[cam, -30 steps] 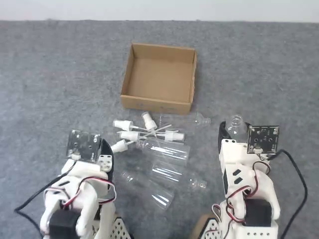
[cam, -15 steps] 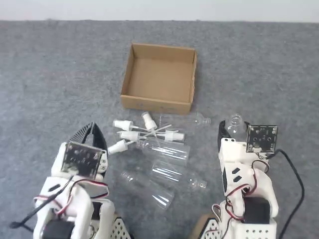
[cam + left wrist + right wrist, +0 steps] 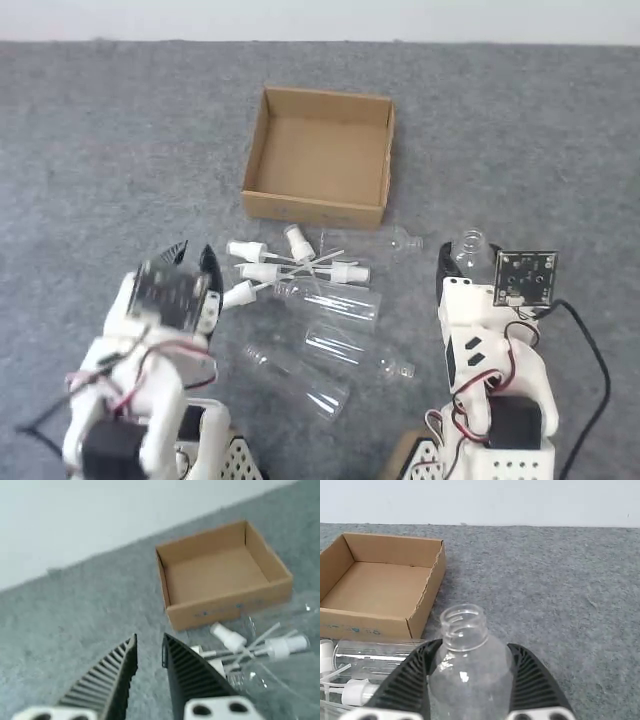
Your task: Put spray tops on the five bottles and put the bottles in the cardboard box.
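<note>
The right jaws are clasping an upright clear plastic bottle (image 3: 464,660) — capping is only starting, I'd say; the left jaws (parted, empty) are needing a white spray top (image 3: 245,250).

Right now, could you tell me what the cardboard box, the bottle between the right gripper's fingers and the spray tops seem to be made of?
Cardboard box: brown cardboard, matte, judging by its dull walls and folded edges. Clear bottle in the right gripper: transparent and glossy, with bright highlights; plastic or glass, I cannot tell which. Spray tops: white, opaque, smooth, likely plastic.
</note>
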Controlling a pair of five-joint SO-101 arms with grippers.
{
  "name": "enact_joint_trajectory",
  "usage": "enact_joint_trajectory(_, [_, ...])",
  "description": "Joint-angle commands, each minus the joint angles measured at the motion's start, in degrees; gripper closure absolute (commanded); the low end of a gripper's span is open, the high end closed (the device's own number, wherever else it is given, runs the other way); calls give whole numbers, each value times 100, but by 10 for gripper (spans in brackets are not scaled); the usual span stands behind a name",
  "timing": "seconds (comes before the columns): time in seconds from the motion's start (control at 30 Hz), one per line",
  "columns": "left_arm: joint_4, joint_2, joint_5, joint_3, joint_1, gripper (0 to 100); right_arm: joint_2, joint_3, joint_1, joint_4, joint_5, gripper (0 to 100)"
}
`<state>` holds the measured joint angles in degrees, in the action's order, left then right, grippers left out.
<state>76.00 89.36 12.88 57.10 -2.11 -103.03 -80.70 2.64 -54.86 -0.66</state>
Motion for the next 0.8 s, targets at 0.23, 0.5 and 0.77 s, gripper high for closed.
enact_joint_trajectory(0.23, [-202,-2796,-809,-1024,9,868,-75,70,-75,154,-18,989])
enact_joint_trajectory(0.5, [-527,-3938,-1521,-1024,563,837,-75,70,-66,154,-18,989])
enact_joint_trajectory(0.77, [-1451,-4932,-2207,-1024,1275,837,-75,70,-66,154,-18,989])
